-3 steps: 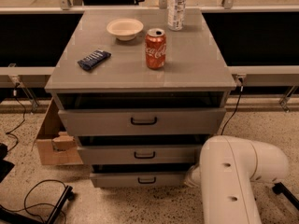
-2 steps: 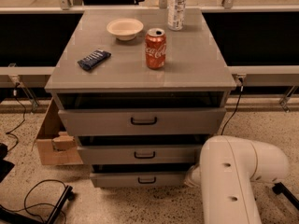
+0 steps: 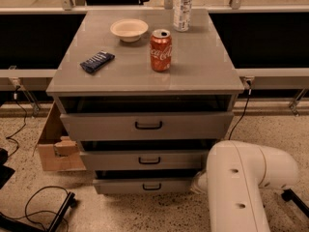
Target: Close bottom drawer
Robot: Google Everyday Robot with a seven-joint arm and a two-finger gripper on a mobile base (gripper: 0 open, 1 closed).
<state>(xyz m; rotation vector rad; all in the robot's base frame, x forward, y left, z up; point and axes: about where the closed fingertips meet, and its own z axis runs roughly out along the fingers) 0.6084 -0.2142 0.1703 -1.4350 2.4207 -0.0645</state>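
At lower centre of the frame, the bottom drawer (image 3: 145,185) stands a little out, with a dark gap above its front, so I judge it is not yet closed. At lower right, my white arm (image 3: 241,178) bends down low, I think to bring the gripper (image 3: 195,183) to the right end of that front for a push. The arm covers most of the gripper, so whether it is spread or pressed together I cannot tell. A can (image 3: 161,50) and a bowl (image 3: 129,29) stand on the cabinet top (image 3: 203,66), away from this work.

Claw hidden behind white arm (image 3: 244,175)
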